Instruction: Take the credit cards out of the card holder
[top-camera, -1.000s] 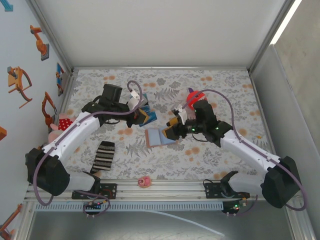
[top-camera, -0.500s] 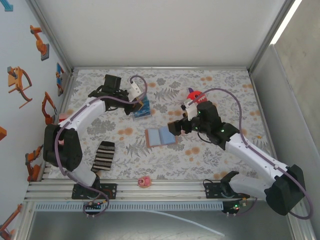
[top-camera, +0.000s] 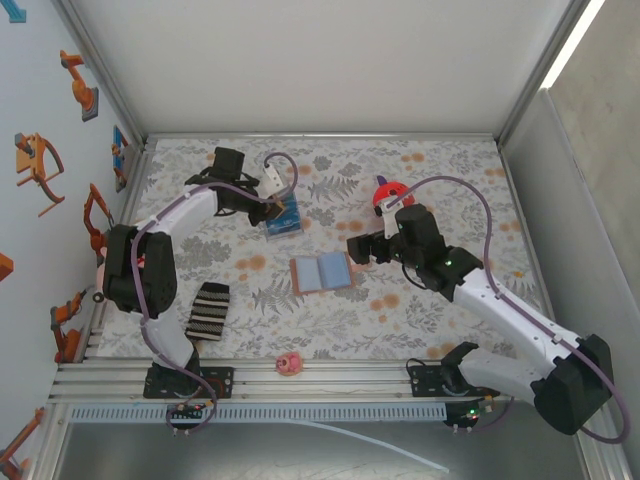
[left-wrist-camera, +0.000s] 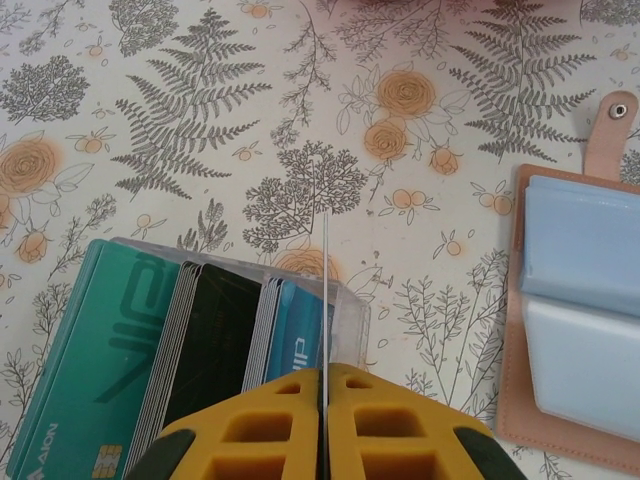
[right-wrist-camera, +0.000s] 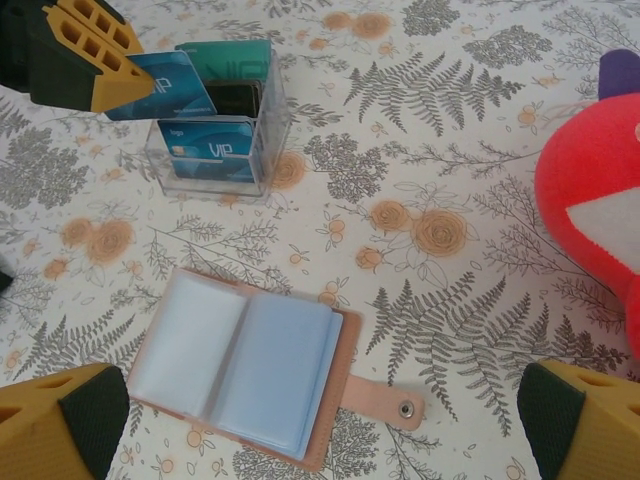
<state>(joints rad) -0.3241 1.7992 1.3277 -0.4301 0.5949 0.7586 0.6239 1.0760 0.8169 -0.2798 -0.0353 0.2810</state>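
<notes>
The left jaws are shut tight on a thin blue plastic card (right-wrist-camera: 160, 85), pinching it by one end. They hold it right over the clear plastic box (right-wrist-camera: 215, 135), where teal, black and blue cards (left-wrist-camera: 200, 340) stand on edge in a row. From the left wrist the held card is just a thin line above the right end of that row.

The right jaws are wide apart with nothing between them. They hang above the card holder (right-wrist-camera: 245, 375) — a small tan-brown fold-over wallet with pale blue see-through pockets. It lies open and flat on the flowery bench (right-wrist-camera: 450, 120), near the box, on the side toward the arm bases and a bit to the right. Its little snap tab (right-wrist-camera: 395, 405) sticks out on the side away from the box. A red soft toy (right-wrist-camera: 600, 200) sits well apart from the box, off to the right.

The pockets look flat, but I cannot tell if a card is inside.

A card like this is probably light, stiff and slippery, so it is best pinched by a bare edge that pokes out of its pocket. The card holder looks soft and floppy and very light — I think it would slide or lift when a card is pulled. One pair of jaws should press down on the tan cover or the tab while the other pulls.
</notes>
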